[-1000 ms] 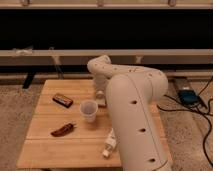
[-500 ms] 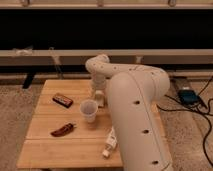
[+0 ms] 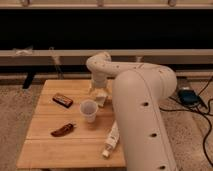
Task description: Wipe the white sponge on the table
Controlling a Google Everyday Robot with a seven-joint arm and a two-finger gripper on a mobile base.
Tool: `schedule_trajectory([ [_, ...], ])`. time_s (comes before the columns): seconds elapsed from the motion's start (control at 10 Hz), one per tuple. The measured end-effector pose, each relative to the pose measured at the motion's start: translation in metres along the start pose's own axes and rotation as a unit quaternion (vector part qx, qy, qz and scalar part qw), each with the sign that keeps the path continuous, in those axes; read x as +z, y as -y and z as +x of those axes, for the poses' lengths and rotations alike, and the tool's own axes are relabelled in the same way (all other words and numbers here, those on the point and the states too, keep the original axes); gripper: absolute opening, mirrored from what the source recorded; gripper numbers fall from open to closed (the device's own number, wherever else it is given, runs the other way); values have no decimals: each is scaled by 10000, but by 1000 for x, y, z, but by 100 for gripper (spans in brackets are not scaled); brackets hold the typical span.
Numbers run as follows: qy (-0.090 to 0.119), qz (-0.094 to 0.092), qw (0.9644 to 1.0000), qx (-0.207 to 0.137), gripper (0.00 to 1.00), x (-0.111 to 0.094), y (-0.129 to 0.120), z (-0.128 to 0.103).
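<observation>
Gripper: the gripper [image 3: 99, 95] hangs low over the far middle of the table [image 3: 45, 150], pointing straight down from the bend of the big white arm [image 3: 140, 115].
Fingers: they stand wide open; the lower end of the gripper blends into a pale block beneath it.
White sponge: the white sponge [image 3: 101, 100] appears as a small off-white block right under the gripper, just behind and to the right of the cup. It is not clamped by the gripper; whether it is pressed cannot be told.
Sponge axis: too little of it shows to tell which way its long side runs.
Cup: a translucent white cup [image 3: 89, 110] stands upright near the table's middle, mouth up; nothing can be made out inside it.
Tube: a long white tube [image 3: 111, 140] lies on the near right part of the table, its long axis running from the front edge back toward the arm, its cap end nearest the front.
Dark packet: a flat dark rectangular packet [image 3: 62, 100] lies left of the cup, apart from it.
Reddish object: a small dark reddish object [image 3: 62, 130] lies in front and to the left of the cup.
Table: light wooden planks, seams running left to right.
</observation>
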Motion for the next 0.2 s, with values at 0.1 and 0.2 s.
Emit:
schedule_trajectory([
  [0.1,0,-2,10000,1,80,0,0,0],
  [0.2,2,-3,10000,16,80,0,2,0],
])
